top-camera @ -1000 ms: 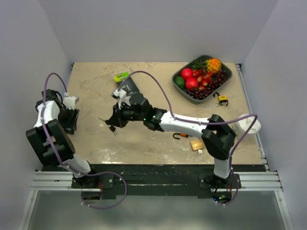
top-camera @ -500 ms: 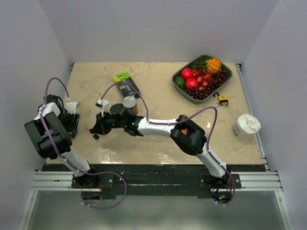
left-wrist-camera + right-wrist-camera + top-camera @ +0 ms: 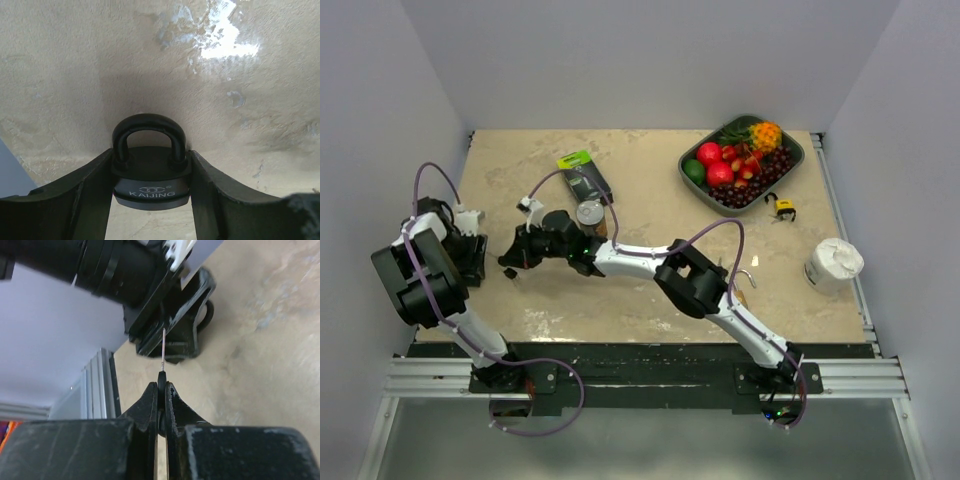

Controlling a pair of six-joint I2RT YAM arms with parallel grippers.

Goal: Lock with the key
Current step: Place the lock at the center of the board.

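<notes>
The left claw [image 3: 150, 162] gripped the padlock [image 3: 150, 182]. At its 3 o'clock, the right claw [image 3: 161, 390] clenched the key [image 3: 163, 347], with a can [image 3: 588, 213] beside its arm.

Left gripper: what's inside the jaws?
A black padlock, shackle pointing away from the camera, is clamped between the fingers. Its lower body and keyhole are out of sight.

Beige mottled stone-look desk [image 3: 650, 190], glossy glare patch. Plain pale grey walls [image 3: 650, 60] on three sides. Aluminium rail [image 3: 860, 378] along near edge. Even, soft light.
</notes>
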